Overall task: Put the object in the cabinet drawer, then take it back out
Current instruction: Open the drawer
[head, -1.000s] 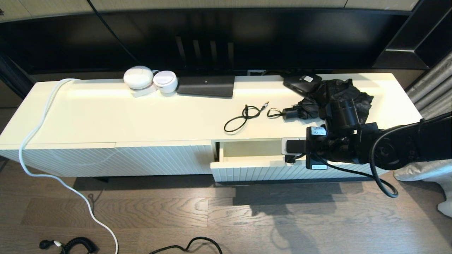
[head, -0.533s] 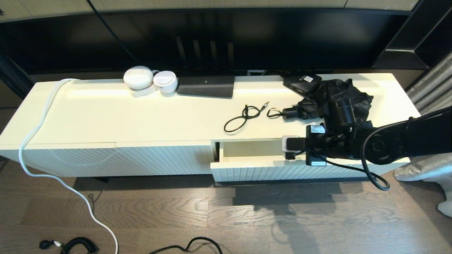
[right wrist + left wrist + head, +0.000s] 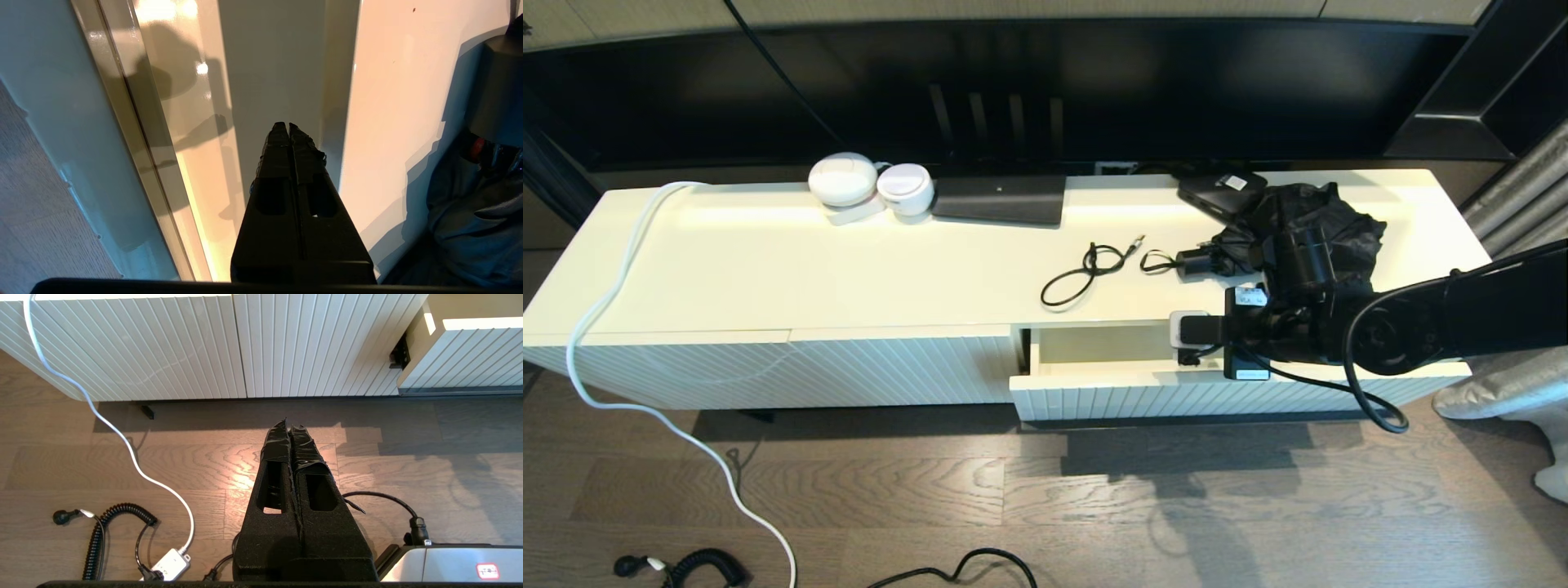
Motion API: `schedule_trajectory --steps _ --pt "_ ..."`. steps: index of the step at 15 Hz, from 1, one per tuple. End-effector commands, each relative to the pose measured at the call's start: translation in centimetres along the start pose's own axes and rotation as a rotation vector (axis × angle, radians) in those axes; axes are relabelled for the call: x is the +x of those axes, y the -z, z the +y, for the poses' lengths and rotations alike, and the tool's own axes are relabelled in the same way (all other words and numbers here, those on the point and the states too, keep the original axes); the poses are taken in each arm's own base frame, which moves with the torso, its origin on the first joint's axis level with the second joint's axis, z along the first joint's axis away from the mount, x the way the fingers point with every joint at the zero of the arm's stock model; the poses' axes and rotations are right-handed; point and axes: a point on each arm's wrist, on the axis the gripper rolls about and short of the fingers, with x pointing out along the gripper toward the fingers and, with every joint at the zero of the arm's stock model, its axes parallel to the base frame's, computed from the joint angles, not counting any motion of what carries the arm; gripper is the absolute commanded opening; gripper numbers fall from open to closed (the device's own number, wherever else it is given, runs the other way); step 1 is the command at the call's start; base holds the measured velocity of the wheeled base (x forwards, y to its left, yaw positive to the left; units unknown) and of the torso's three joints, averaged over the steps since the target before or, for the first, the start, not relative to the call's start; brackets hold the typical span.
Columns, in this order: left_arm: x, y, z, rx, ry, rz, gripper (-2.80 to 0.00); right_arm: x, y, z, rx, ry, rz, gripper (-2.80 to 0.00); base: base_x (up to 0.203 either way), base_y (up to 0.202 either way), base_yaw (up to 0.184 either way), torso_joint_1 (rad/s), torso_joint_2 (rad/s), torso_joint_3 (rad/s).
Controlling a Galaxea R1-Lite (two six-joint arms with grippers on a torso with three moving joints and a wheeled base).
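Observation:
The cabinet drawer (image 3: 1094,390) stands pulled partly out at the cabinet's right half, and its glossy cream interior (image 3: 1094,343) shows nothing inside. In the left wrist view the drawer (image 3: 461,347) has a dark bar along its lower edge. My right arm's wrist (image 3: 1241,335) hangs over the drawer's right part. My right gripper (image 3: 289,124) is shut and empty, pointing down over the drawer's inside (image 3: 204,122). A black folded umbrella (image 3: 1327,216) and a black cable (image 3: 1086,273) lie on the cabinet top behind the drawer. My left gripper (image 3: 289,424) is shut and parked low above the floor.
On the cabinet top stand two white round devices (image 3: 843,180), a black stand (image 3: 999,198) and a black box (image 3: 1221,192). A white cord (image 3: 605,327) hangs over the left end. Cables and a white adapter (image 3: 169,565) lie on the wooden floor.
My right arm has shifted a little to the left and toward the cabinet's back, above the open drawer. The drawer and the things on the cabinet top have not moved.

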Motion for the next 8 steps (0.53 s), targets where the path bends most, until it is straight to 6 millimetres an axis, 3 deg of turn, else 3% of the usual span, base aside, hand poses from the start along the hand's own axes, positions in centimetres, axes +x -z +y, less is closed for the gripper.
schedule_trajectory --steps 1,8 --pt "0.0 0.0 0.0 0.0 0.0 0.0 -2.8 0.14 0.02 0.18 -0.013 -0.006 0.002 -2.8 0.0 0.0 0.0 0.0 0.0 0.0" --pt "0.0 0.0 0.0 0.0 0.0 -0.001 -2.8 -0.67 0.18 0.56 -0.029 -0.055 0.016 -2.8 0.0 0.0 0.0 0.0 0.0 0.0"
